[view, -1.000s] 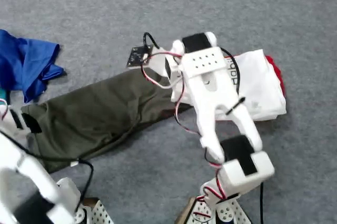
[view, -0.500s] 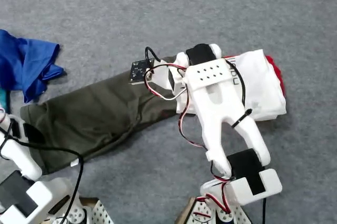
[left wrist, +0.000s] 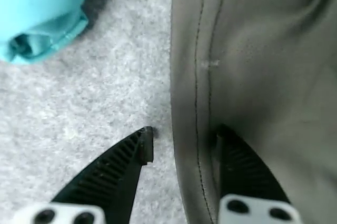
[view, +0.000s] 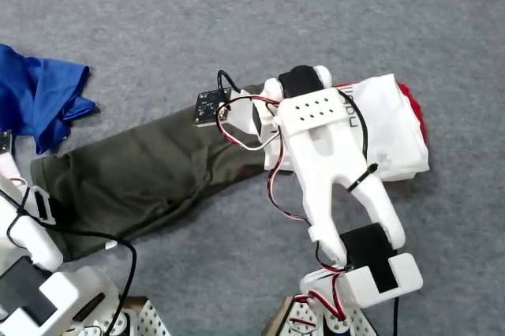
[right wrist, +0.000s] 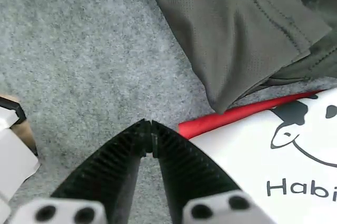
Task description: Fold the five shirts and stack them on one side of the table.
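An olive shirt [view: 150, 170] lies spread across the grey table's left and middle. My left gripper [left wrist: 184, 137] is open at the shirt's left hem [left wrist: 200, 77], with one fingertip [left wrist: 143, 142] on the cloth table and the other on the shirt. My right arm [view: 316, 131] reaches over the shirt's right end. Its gripper [right wrist: 151, 129] is shut and empty, low over the table beside the red shirt [right wrist: 221, 119]. A folded white shirt [view: 387, 127] lies on top of the red shirt [view: 414, 111]. The olive shirt [right wrist: 231, 34] ends just beyond them.
A crumpled blue shirt [view: 35, 95] sits at the table's left edge. A teal shirt [left wrist: 37, 13] lies close to the olive hem. Bare grey table [view: 158, 28] stretches along the back and at the front middle. Both arm bases stand at the front edge.
My right arm has drawn back a little toward the front over the olive shirt's right end. The left arm has come down at the shirt's left hem.
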You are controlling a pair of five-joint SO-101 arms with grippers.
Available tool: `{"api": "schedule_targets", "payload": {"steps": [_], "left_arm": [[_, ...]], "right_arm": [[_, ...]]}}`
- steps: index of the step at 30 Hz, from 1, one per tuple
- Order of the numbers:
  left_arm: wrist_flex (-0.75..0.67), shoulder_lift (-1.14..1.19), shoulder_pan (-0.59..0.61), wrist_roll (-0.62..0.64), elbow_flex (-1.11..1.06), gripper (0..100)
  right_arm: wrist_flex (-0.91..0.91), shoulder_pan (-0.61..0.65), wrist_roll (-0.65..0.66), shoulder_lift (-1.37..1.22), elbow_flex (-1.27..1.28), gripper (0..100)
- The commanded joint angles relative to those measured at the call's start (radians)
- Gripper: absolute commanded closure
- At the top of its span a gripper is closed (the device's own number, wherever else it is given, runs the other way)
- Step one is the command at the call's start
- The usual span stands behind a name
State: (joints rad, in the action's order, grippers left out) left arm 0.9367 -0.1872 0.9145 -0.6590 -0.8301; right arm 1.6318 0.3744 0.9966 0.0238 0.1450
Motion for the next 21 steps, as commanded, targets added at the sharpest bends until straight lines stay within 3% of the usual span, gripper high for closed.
{"api": "schedule_targets", "payload": {"steps": [1, 8, 21], "left_arm": [[-0.040, -0.002, -0.028, 0.006, -0.041, 81], [-0.031, -0.004, -0.069, 0.009, -0.054, 81], [-0.031, -0.002, -0.071, 0.005, -0.063, 98]], "right_arm": [[-0.014, 0.015, 0.011, 0.053, 0.002, 99.6], [-0.014, 0.015, 0.011, 0.059, 0.002, 99.6], [-0.015, 0.019, 0.011, 0.061, -0.005, 99.6]]}}
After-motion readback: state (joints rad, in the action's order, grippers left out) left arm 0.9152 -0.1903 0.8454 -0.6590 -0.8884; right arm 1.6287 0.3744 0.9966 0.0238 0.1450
